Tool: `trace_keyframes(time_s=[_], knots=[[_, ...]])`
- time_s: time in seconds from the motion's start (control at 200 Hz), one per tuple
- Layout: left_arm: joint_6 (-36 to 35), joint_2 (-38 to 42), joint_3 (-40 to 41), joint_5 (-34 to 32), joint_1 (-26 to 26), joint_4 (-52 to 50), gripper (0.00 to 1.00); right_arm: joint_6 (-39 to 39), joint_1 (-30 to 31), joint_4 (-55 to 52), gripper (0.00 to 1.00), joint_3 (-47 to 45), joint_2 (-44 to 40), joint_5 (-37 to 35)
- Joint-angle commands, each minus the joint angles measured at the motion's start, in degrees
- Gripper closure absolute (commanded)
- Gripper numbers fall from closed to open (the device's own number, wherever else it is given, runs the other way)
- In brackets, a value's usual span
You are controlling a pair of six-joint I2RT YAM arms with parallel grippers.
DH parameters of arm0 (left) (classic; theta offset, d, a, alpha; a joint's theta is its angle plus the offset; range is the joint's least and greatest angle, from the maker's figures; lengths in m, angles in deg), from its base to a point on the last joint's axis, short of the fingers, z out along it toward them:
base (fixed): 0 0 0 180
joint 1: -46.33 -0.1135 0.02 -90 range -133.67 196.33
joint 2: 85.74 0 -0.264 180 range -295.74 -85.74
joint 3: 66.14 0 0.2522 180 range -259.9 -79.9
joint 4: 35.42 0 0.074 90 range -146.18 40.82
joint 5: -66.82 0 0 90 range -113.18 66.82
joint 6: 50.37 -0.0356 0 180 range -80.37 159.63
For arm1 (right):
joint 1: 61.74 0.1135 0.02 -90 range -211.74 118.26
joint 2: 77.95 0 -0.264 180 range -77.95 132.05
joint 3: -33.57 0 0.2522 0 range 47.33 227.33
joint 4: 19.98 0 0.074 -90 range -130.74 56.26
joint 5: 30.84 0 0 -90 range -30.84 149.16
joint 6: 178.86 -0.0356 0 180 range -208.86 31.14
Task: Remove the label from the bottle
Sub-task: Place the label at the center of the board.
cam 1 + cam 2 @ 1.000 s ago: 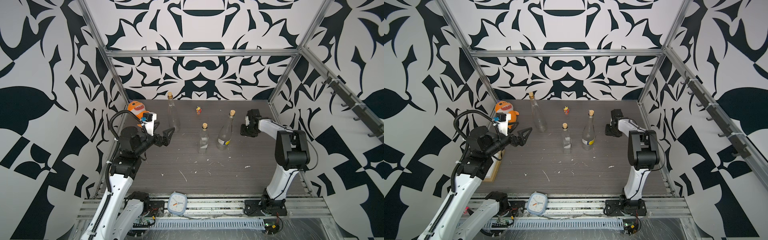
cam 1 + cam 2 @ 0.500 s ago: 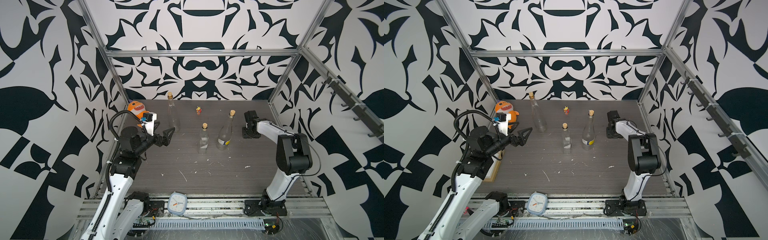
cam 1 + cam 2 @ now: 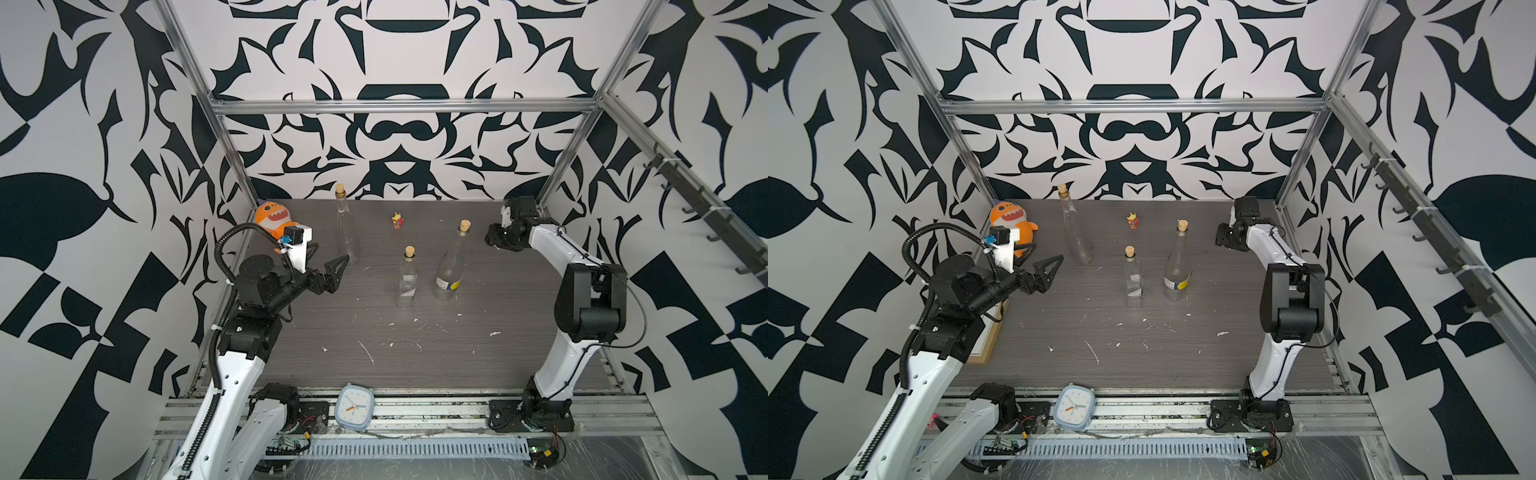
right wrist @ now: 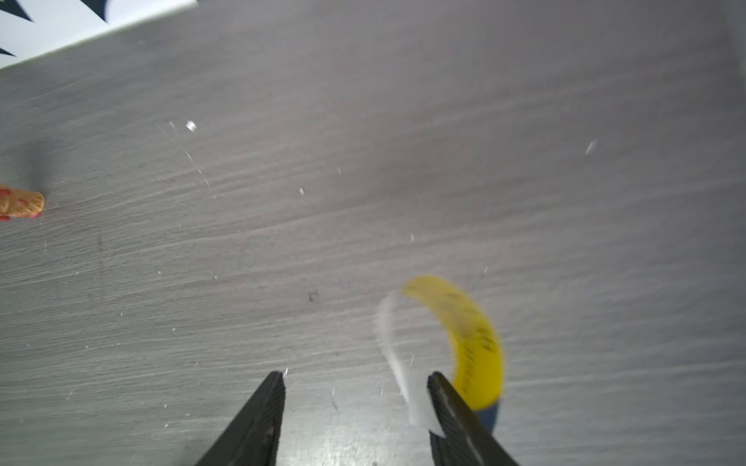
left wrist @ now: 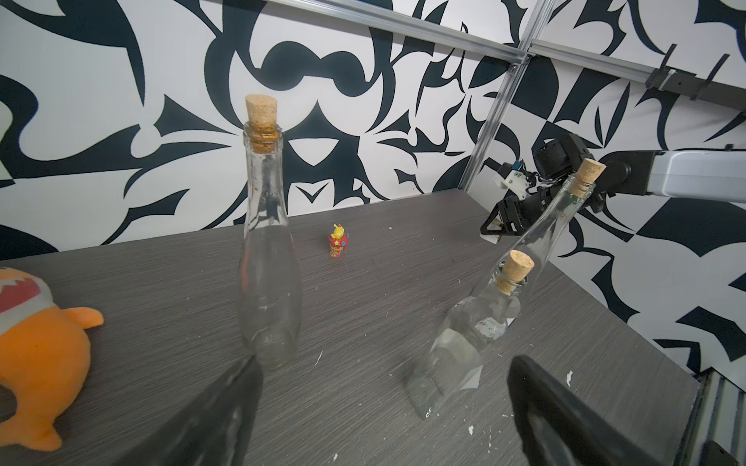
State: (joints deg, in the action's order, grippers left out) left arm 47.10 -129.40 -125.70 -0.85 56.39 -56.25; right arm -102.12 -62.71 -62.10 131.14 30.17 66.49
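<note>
Locate the right gripper near the far right corner of the table, held above the surface, to the right of the labelled bottle and apart from it. Compare with one second ago: drawn back toward the corner, farther from that bottle. Confirm in the right wrist view the jaws standing apart over bare table, clamping nothing. Note a curled strip of label, yellow outside and white inside, clinging around one of the fingers; blurred, so cannot tell exactly where attached. Find the labelled bottle upright and corked at mid-table, unmoved, with a yellow-and-blue patch remaining low on the glass in both top views. Find just beside it a shorter corked bottle carrying a small white label, and farther back a tall clear bottle, also corked. Locate the left gripper hovering close by the base of the tall clear bottle, jaws fully apart and empty, unchanged in place and opening. Note white paper scraps scattered on the table, an orange plush in the far left corner, a small figurine near the back wall, and a clock on the front rail, all as before.
</note>
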Motion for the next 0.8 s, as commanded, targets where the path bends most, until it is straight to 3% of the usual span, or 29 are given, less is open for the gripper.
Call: trace_keyframes(time_s=[0.0,0.125,0.3,0.445,0.795], knots=[[-0.27,-0.38,-0.06,0.33,-0.20,0.39,0.01,-2.05,1.00,-4.62,0.36,-1.95,-1.89,3.68],[0.07,-1.16,-0.29,0.96,-0.26,0.53,0.01,-1.95,0.97,-10.32,0.36,-1.95,-1.61,0.30],[0.07,-0.90,-0.03,0.75,-0.31,1.22,0.01,-3.83,0.27,-5.69,0.34,-6.69,-5.71,4.87],[0.01,-1.02,-0.34,1.05,-0.46,0.71,0.01,-4.93,-1.20,-7.51,0.34,-2.06,0.08,8.65],[-0.68,0.42,-0.11,0.09,-0.57,-0.31,0.01,-6.02,-1.27,-6.89,0.34,9.56,10.66,4.82]])
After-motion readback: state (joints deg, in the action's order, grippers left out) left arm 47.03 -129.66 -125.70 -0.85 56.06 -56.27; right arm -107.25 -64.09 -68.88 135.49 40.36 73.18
